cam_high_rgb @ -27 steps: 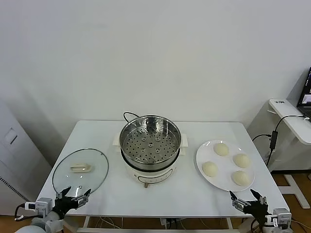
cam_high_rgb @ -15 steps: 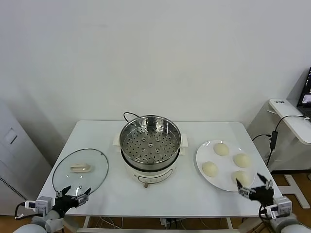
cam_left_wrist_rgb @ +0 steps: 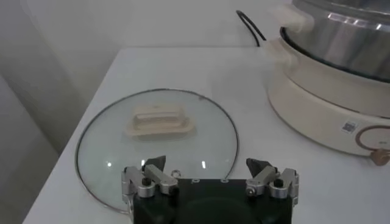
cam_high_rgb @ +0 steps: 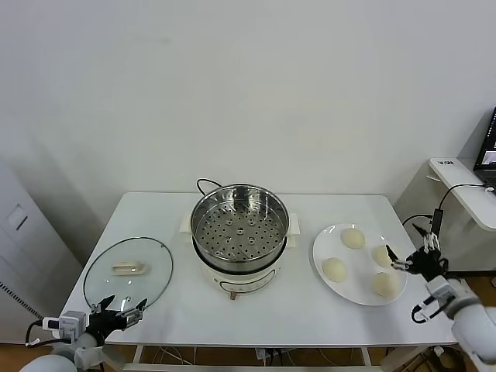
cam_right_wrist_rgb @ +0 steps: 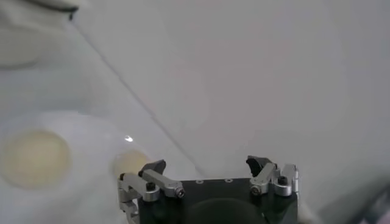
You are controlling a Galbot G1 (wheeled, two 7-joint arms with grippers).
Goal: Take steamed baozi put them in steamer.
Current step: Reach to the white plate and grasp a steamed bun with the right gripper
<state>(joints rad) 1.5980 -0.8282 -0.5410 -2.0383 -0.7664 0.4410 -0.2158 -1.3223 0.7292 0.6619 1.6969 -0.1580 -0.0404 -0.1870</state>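
The steamer (cam_high_rgb: 239, 225), a shiny perforated steel basket on a cream cooker base, stands mid-table; its side also shows in the left wrist view (cam_left_wrist_rgb: 341, 42). Several cream-white steamed baozi (cam_high_rgb: 335, 269) lie on a white plate (cam_high_rgb: 349, 289) to its right. My right gripper (cam_high_rgb: 408, 249) hovers open at the plate's right edge, beside the right-hand baozi (cam_high_rgb: 382, 255). In the right wrist view the open right gripper (cam_right_wrist_rgb: 207, 165) has nothing between its fingers, and two baozi (cam_right_wrist_rgb: 35, 158) show beyond it. My left gripper (cam_high_rgb: 122, 308) waits open at the front left edge, nothing between its fingers (cam_left_wrist_rgb: 153, 164).
A round glass lid (cam_high_rgb: 128, 271) with a cream handle lies flat on the table's left side, just ahead of the left gripper (cam_left_wrist_rgb: 207, 165). A black cord (cam_high_rgb: 205, 184) runs behind the steamer. A white side table (cam_high_rgb: 465, 190) with a cable stands to the right.
My right gripper has risen from the table's front right edge and moved back to the plate's right rim. The left gripper has barely moved.
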